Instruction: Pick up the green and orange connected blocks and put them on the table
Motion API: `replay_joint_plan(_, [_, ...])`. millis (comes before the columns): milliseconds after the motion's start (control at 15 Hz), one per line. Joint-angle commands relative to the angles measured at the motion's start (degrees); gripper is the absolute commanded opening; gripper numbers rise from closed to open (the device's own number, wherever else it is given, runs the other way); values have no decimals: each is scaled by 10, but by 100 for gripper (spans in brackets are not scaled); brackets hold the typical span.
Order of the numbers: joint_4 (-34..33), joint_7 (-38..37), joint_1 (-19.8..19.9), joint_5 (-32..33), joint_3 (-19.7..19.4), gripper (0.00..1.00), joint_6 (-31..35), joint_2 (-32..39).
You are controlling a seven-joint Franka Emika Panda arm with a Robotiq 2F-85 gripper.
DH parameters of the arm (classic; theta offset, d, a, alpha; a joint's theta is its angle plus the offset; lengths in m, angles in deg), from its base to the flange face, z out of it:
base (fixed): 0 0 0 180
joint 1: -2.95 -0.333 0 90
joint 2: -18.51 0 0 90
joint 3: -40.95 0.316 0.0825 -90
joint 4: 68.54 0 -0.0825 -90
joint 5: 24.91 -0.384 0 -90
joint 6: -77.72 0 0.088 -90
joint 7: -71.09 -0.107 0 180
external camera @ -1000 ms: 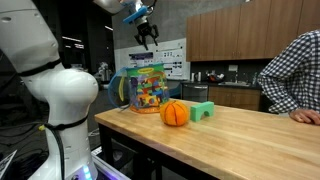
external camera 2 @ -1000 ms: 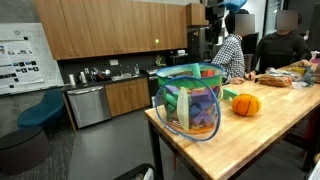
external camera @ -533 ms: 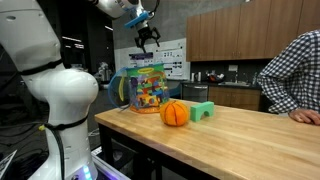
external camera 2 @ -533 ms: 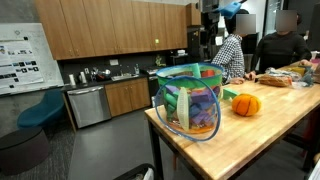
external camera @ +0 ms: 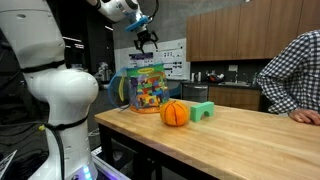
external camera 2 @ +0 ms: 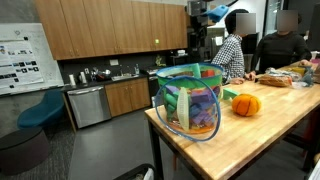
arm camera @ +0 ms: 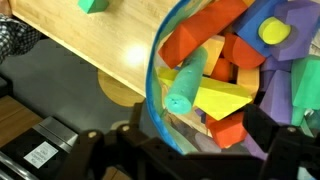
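Site: a shared kitchenette inside an office or lab building, not a home.

Evidence:
- Brown wooden wall cabinets (external camera 2: 110, 25) run along the far wall.
- Below them is a counter (external camera 2: 120, 77) crowded with small items, too small to identify.
- A stainless dishwasher (external camera 2: 88, 105) is built in under that counter.
- Printed posters (external camera 2: 18, 55) hang on the left wall, with a blue lounge chair (external camera 2: 40, 112) near them.
- The floor (external camera 2: 90, 150) is dark and bare.
- I work over the table (external camera 2: 250, 135), long light butcher block with a thick edge.
- A person in a checked shirt (external camera: 292, 70) stands at it, to the right in an exterior view.
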Motion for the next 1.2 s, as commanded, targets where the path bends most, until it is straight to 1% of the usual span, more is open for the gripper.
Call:
replay_joint_plan(0, [-36,-7,-1,12,9,100,-5,35])
replay_joint_plan(600, [-42,-26,-1,7,8,100,-7,82])
replay_joint_plan(1133, [-34,-43,0,7,4,100,-9,103])
